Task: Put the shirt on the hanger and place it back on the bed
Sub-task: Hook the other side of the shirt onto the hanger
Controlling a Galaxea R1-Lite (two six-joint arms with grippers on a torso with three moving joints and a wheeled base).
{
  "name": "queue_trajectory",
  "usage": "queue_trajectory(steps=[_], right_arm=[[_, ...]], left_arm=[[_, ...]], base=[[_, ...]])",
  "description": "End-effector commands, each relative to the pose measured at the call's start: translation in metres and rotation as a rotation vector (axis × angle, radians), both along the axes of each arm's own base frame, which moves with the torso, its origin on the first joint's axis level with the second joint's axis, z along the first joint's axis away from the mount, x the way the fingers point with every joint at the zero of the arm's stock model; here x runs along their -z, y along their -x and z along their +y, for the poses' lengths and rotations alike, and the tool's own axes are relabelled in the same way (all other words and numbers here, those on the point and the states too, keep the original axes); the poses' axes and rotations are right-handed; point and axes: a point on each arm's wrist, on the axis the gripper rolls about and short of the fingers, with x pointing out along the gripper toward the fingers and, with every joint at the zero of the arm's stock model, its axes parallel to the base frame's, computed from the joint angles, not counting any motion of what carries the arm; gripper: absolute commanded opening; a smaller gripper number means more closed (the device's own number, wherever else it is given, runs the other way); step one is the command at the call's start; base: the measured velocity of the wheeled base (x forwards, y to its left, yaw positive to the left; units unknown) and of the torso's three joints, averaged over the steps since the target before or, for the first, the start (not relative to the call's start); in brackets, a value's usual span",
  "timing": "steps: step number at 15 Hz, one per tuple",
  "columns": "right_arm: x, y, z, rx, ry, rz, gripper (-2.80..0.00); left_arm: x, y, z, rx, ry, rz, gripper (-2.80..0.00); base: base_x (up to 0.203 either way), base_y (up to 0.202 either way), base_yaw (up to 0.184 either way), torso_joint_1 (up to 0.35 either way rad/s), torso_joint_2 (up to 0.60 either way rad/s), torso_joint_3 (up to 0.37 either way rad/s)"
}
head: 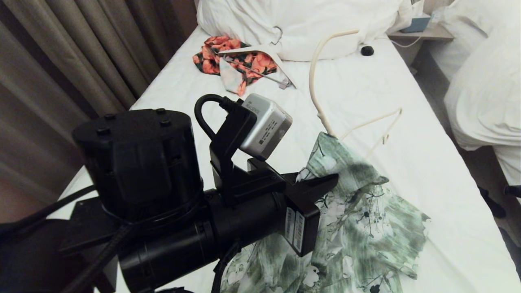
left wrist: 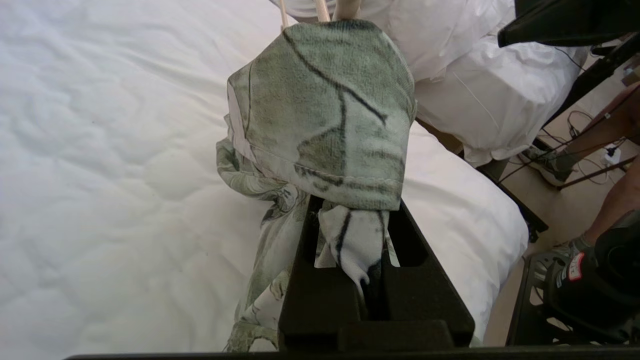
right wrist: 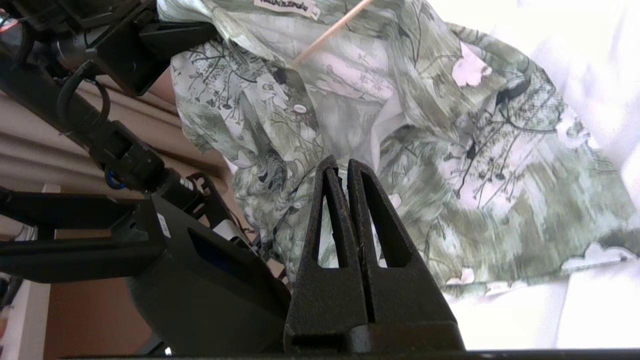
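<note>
Left pincer (left wrist: 350, 235) pinches shirt (left wrist: 325, 110), seemingly over hanger (head: 315, 81).

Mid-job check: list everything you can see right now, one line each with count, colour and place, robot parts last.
shirt: one, green-and-white print, lifted at the near end of the bed
hanger: one, cream wire, partly inside the shirt, hook toward the pillows
bed: one, white sheet
pillows: white heap at the head of the bed
orange floral garment: one, by the pillows
white hanger: one, on the orange garment
small black object: one, by the pillows
curtain: brown, left of the bed
left gripper: shut on shirt fabric
right gripper: shut, empty, beside the shirt
</note>
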Motion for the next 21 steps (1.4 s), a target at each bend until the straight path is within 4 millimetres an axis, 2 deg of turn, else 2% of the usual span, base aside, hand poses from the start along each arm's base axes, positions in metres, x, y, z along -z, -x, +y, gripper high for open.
queue_trajectory(steps=[1, 4, 5, 6, 8, 12, 19, 21], right_arm=[[0.002, 0.005, -0.003, 0.028, -0.004, -0.004, -2.80], [0.004, 0.000, -0.008, 0.066, -0.047, 0.055, -2.80], [0.012, -0.002, -0.009, 0.064, -0.040, 0.046, -2.80], [0.023, -0.003, -0.010, 0.057, -0.019, 0.013, -2.80], [0.031, -0.008, -0.011, 0.047, 0.037, -0.074, -2.80], [0.022, -0.012, -0.010, 0.079, 0.053, -0.010, -2.80], [-0.004, -0.042, -0.015, 0.087, -0.102, 0.231, -2.80], [-0.002, -0.057, -0.015, 0.084, -0.115, 0.291, -2.80]], left_arm=[[-0.003, -0.001, -0.001, -0.003, 0.011, -0.007, -2.80], [-0.009, 0.000, 0.000, -0.006, 0.030, -0.018, -2.80], [-0.011, 0.000, -0.001, -0.005, 0.035, -0.021, -2.80], [-0.011, 0.001, 0.000, -0.005, 0.037, -0.022, -2.80], [-0.014, 0.002, 0.002, -0.007, 0.045, -0.027, -2.80], [-0.029, 0.006, 0.011, -0.036, 0.093, -0.052, -2.80], [-0.053, 0.018, 0.019, -0.021, 0.147, -0.079, -2.80], [-0.055, 0.020, 0.017, -0.010, 0.132, -0.071, -2.80]], base=[[0.000, 0.000, 0.000, 0.000, 0.00, 0.000], [0.000, 0.000, 0.000, 0.000, 0.00, 0.000], [0.000, 0.000, 0.000, 0.000, 0.00, 0.000], [0.000, 0.000, 0.000, 0.000, 0.00, 0.000], [0.000, 0.000, 0.000, 0.000, 0.00, 0.000], [0.000, 0.000, 0.000, 0.000, 0.00, 0.000], [0.000, 0.000, 0.000, 0.000, 0.00, 0.000], [0.000, 0.000, 0.000, 0.000, 0.00, 0.000]])
